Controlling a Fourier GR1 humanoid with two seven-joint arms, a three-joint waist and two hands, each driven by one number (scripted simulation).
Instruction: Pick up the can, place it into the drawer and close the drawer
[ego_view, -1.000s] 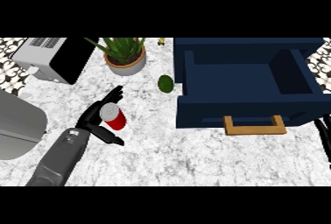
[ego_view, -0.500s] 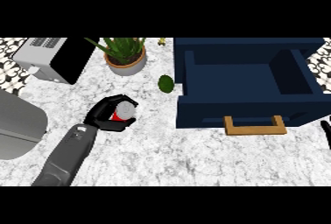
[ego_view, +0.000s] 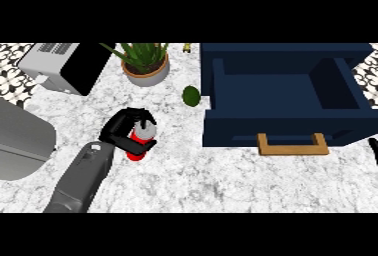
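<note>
The red can (ego_view: 136, 152) with a grey top is held tilted over the marble counter left of centre. My left hand (ego_view: 120, 128) is shut on it, fingers and thumb curled round its upper part and hiding much of it. The dark blue drawer (ego_view: 221, 125) is open at the upper right, with a wooden handle (ego_view: 293, 145) on its front; its inside holds nothing visible. The can is a short way left of the drawer's front. A black sliver of my right hand (ego_view: 373, 150) shows at the right edge.
A potted plant (ego_view: 146, 64) stands behind the can, and a toaster (ego_view: 63, 66) sits at the back left. A green round fruit (ego_view: 191, 96) lies beside the drawer's left wall. A grey rounded object (ego_view: 18, 145) fills the left edge.
My left hand went from open beside the can to curled round it, and hand and can have shifted slightly toward the right. The drawer has not moved.
</note>
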